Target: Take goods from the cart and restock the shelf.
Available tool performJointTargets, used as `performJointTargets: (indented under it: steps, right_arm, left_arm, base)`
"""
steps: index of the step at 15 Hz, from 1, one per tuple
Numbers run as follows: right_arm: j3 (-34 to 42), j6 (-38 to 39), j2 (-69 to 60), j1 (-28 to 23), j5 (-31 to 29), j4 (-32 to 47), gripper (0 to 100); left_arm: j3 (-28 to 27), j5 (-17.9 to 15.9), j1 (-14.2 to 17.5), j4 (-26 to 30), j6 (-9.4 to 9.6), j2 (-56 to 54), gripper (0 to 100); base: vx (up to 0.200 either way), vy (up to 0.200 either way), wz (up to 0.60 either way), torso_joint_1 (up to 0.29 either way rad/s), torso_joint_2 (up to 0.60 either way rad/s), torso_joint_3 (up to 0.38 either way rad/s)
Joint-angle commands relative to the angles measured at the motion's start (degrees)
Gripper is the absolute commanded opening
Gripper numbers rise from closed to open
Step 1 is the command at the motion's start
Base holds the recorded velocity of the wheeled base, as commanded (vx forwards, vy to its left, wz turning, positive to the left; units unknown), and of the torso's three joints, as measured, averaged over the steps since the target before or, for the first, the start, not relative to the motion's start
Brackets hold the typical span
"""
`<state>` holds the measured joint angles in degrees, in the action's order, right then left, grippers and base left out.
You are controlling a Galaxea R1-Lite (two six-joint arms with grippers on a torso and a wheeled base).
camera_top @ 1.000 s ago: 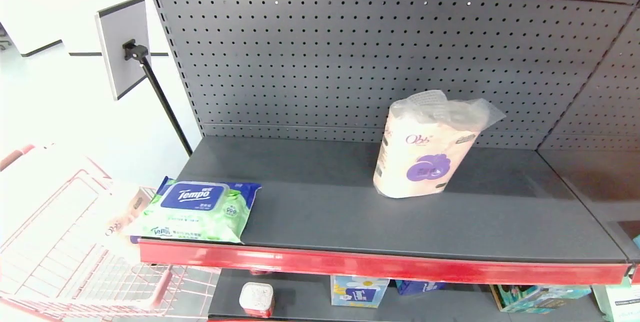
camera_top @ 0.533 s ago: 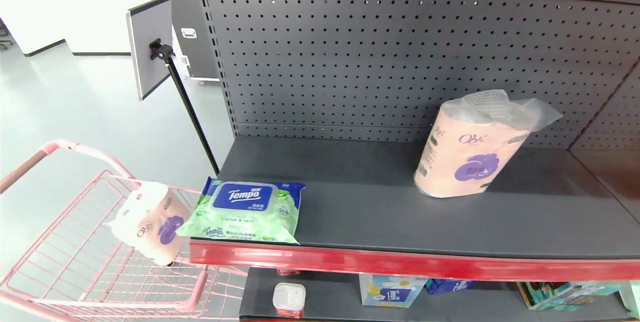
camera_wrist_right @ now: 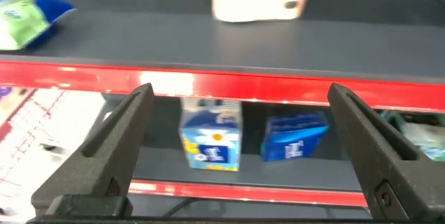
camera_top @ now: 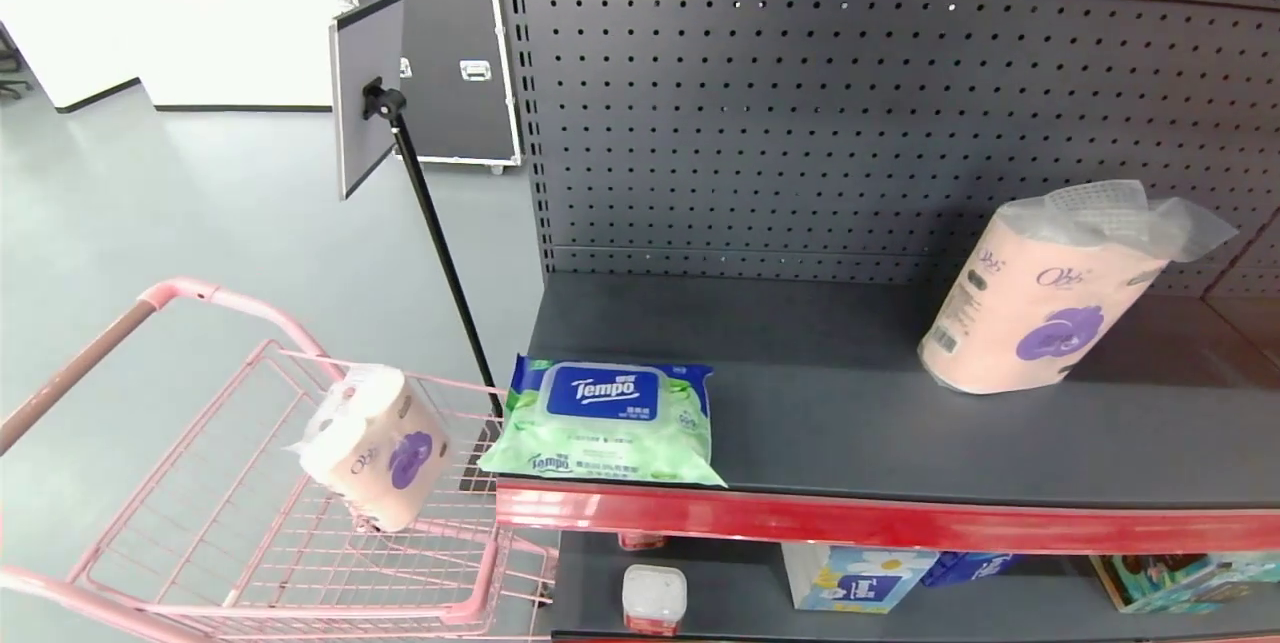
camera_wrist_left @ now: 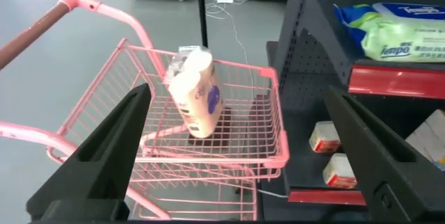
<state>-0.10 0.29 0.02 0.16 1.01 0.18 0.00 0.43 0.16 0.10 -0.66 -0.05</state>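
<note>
Left wrist view: my left gripper (camera_wrist_left: 236, 95) is wide open. The paper roll pack (camera_wrist_left: 197, 92) stands upright in the pink cart (camera_wrist_left: 215, 160) straight ahead. My right gripper (camera_wrist_right: 240, 88), open too, faces the shelf (camera_wrist_right: 278, 85), so the left arm is nearer.

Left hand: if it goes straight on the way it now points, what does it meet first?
Probably the toilet paper pack in the pink cart, or the cart's wire wall beside it; depth is unclear.
</note>
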Motion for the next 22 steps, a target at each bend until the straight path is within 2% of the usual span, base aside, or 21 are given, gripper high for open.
performJointTargets:
  steps: [1, 3, 11, 14, 22]
  right_arm:
    - [0.0, 0.0, 0.0, 0.0, 0.0, 0.0, 100]
    - [0.0, 0.0, 0.0, 0.0, 0.0, 0.0, 100]
    - [0.0, 0.1, 0.0, 0.0, 0.0, 0.0, 100]
    - [0.0, 0.1, 0.0, 0.0, 0.0, 0.0, 100]
    - [0.0, 0.1, 0.0, 0.0, 0.0, 0.0, 100]
  left_arm:
    - [0.0, 0.0, 0.0, 0.0, -0.04, 0.0, 100]
    - [0.0, 0.0, 0.0, 0.0, 0.04, 0.0, 100]
    - [0.0, 0.0, 0.0, 0.0, -0.04, 0.0, 100]
    - [0.0, 0.0, 0.0, 0.0, -0.04, 0.0, 100]
    - [0.0, 0.0, 0.0, 0.0, -0.04, 0.0, 100]
  base:
    - [0.000, 0.200, 0.00, -0.002, 0.00, 0.012]
    - [0.000, 0.200, 0.00, 0.000, 0.00, 0.009]
    - [0.000, 0.000, 0.00, 0.000, 0.00, 0.000]
    - [0.000, 0.200, 0.00, -0.002, 0.00, 0.006]
    - [0.000, 0.000, 0.00, 0.000, 0.00, 0.000]
